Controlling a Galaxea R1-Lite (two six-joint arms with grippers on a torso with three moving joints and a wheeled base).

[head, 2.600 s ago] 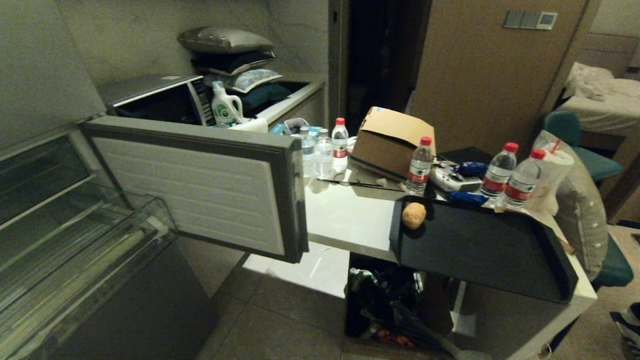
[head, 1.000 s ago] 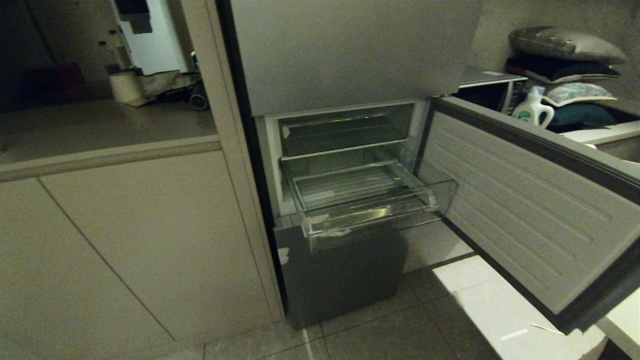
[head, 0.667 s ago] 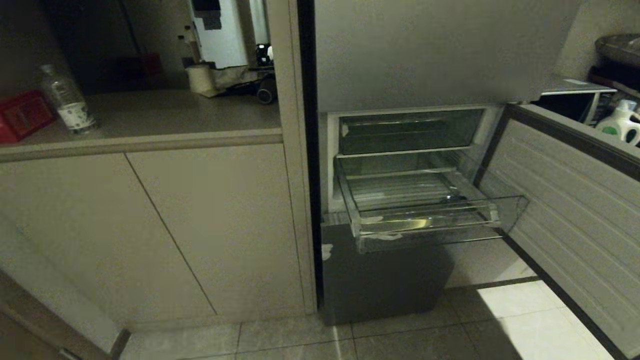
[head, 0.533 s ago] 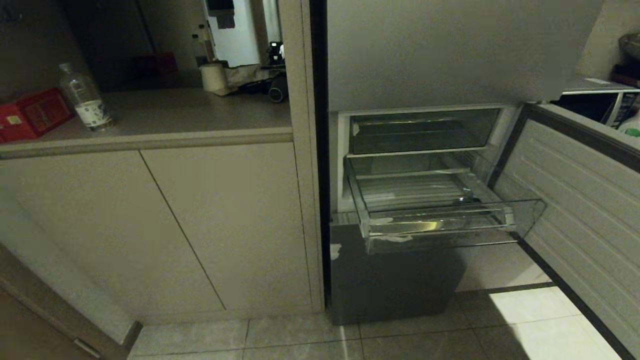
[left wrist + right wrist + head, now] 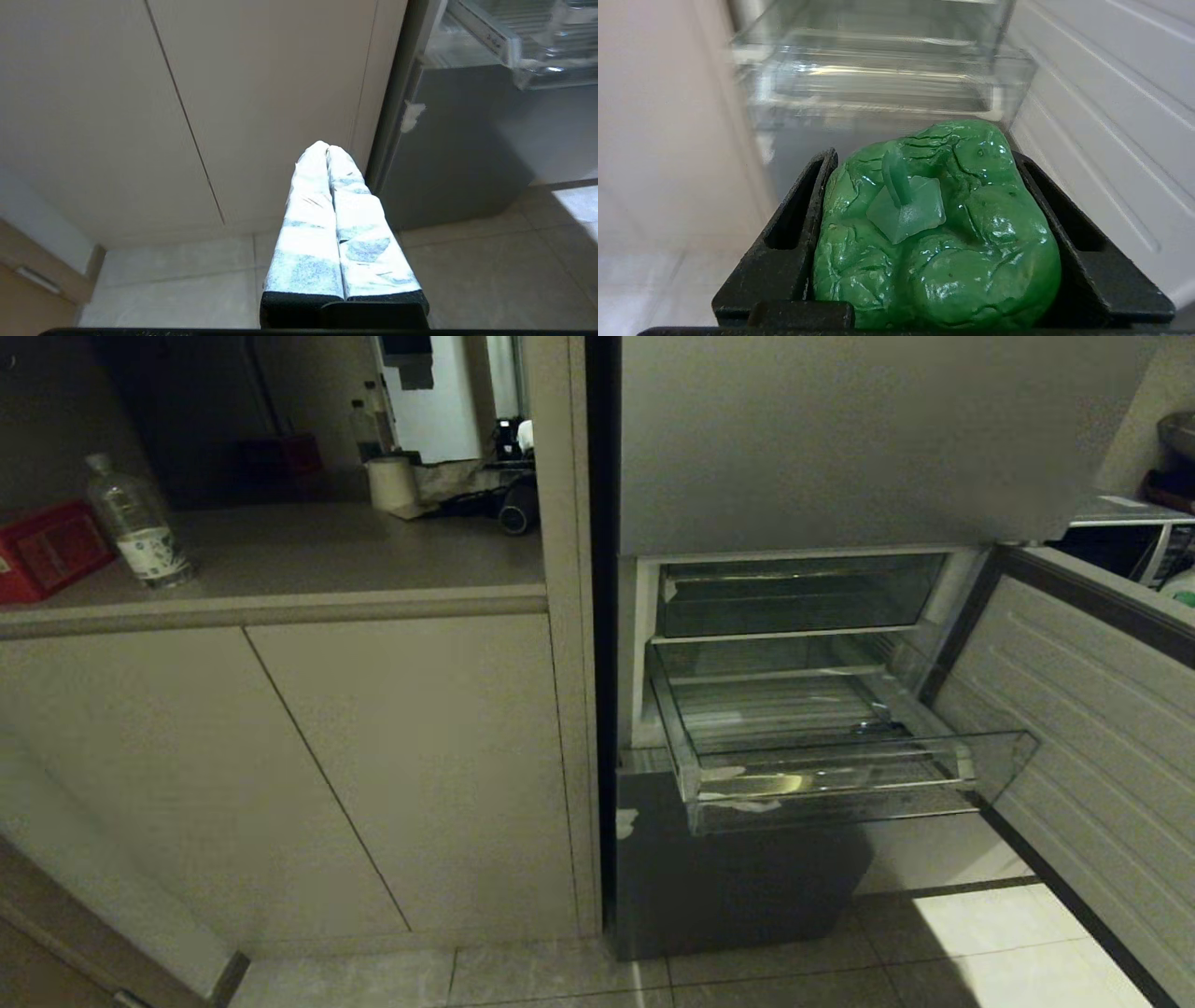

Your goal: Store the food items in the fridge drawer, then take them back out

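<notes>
While unlabelled, pepper (image 5: pixel 934 224) in right end effector (image 5: pixel 924 163)

My left gripper (image 5: pixel 328 154) has two long fingers (image 5: pixel 308 219) wrapped in white cloth with faded blue patches, set on a black base. My right gripper (image 5: pixel 924 186) has black fingers (image 5: pixel 798 224), broad and angular, each with a slot cut through it.

Water bottle (image 5: pixel 137 534), red box (image 5: pixel 45 549) on counter (image 5: pixel 308 553).
</notes>
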